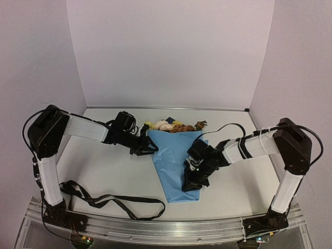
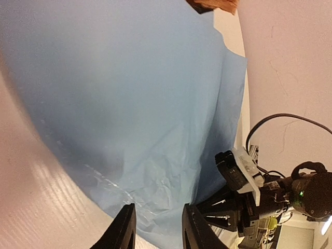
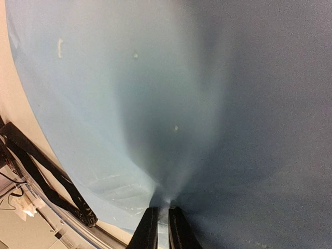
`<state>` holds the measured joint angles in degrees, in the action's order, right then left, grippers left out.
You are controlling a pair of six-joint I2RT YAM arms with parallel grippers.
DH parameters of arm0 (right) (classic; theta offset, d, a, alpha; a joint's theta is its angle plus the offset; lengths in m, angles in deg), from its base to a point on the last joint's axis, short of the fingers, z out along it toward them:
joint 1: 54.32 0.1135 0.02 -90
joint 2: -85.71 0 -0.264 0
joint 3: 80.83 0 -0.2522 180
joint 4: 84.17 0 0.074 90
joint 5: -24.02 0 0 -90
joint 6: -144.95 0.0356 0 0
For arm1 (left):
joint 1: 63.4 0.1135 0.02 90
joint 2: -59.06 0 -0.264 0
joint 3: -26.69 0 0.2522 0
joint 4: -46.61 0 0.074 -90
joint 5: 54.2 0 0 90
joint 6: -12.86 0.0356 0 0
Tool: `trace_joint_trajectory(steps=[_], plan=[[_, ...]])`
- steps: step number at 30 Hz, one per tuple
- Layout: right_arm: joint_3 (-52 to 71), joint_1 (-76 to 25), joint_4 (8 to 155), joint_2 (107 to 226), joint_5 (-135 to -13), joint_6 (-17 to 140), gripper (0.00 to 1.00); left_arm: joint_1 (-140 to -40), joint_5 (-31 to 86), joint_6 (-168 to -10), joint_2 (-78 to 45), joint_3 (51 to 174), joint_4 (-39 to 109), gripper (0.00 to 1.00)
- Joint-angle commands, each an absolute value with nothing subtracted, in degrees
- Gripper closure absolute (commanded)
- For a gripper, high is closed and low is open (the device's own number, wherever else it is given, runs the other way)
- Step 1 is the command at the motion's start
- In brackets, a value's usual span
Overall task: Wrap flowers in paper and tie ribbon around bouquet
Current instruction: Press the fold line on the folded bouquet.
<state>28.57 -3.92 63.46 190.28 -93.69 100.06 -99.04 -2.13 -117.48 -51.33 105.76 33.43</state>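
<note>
Paper: I see the paper [image 1: 171, 161] mid-table, folded into a light blue cone, wide at the far end and narrowing toward me.
Flowers: the flowers [image 1: 171, 125] stick out of the cone's far mouth, showing yellow, pale pink and orange-brown heads. The stems are hidden inside the fold.
Left gripper: my left gripper [image 2: 159, 210] sits at the cone's far left edge. Its fingers stand partly apart with the paper's edge in the gap, not squeezed as far as I can see.
Right gripper: my right gripper [image 3: 162, 210] is down on the cone's near right part. Its fingers are almost together, pinching a bunched fold of paper, and creases fan out from the pinch.
Ribbon: the ribbon [image 1: 114, 199] lies in loose loops on the table [image 1: 104, 166] at near left. It is well apart from the cone and neither gripper touches it.
In the way: from above, the right wrist covers the cone's near right side and the left wrist hides its far left corner.
Around: a black cable [image 1: 228, 127] arcs above the table just right of the flowers. A metal rail [image 1: 166, 228] runs along the near edge, just beside the ribbon's near loop.
</note>
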Motion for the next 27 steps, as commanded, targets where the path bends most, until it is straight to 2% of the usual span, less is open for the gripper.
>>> trace_joint_trajectory(steps=[1, 21, 27], plan=[[27.6, -3.9, 60.8, 192.6, -92.9, 100.4, 0.92, -100.8, -5.7, -115.2, -54.1, 110.7, 32.2, 0.69], [28.0, -4.1, 60.5, 193.9, -94.1, 99.7, 0.93, -94.5, -6.7, -120.7, -67.2, 118.9, 32.5, 0.68], [27.5, -4.1, 60.5, 194.4, -95.1, 99.7, 0.93, -90.8, -7.6, -120.7, -71.8, 125.9, 31.5, 0.68]])
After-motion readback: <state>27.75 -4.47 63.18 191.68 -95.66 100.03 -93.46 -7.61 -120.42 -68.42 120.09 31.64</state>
